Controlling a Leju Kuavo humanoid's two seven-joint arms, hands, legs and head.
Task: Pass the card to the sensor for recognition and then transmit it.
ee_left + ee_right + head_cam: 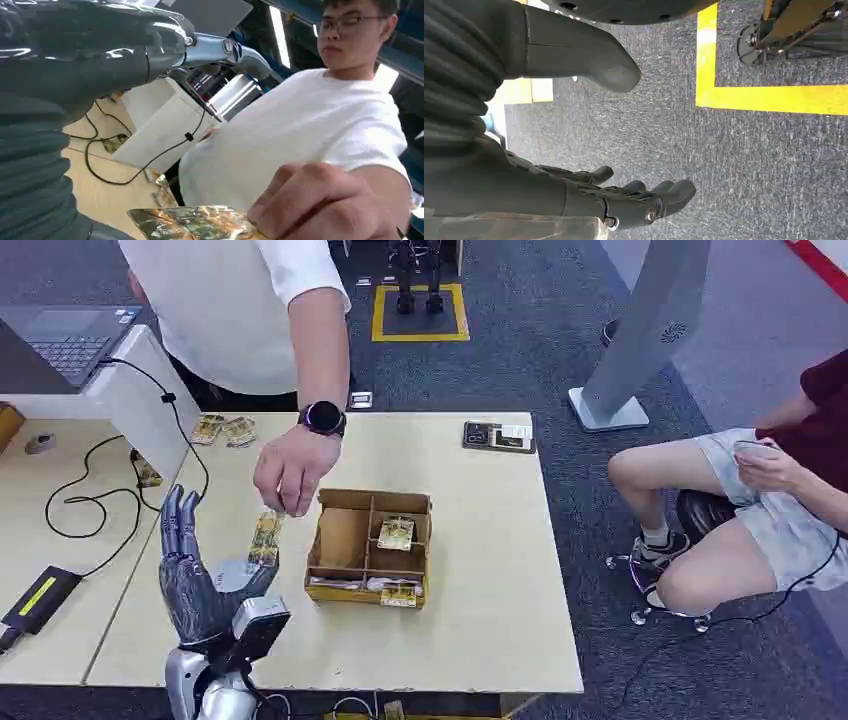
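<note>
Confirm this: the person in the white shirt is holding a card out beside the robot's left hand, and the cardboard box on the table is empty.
Not empty. The head view shows cards in the cardboard box. The rest holds: the person's hand holds a card beside the left robot hand.

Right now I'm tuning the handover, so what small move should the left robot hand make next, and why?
Probably close the left robot hand on the card. The person's hand pinches the card's far end, its near end sits by the thumb, and the fingers look spread.
</note>
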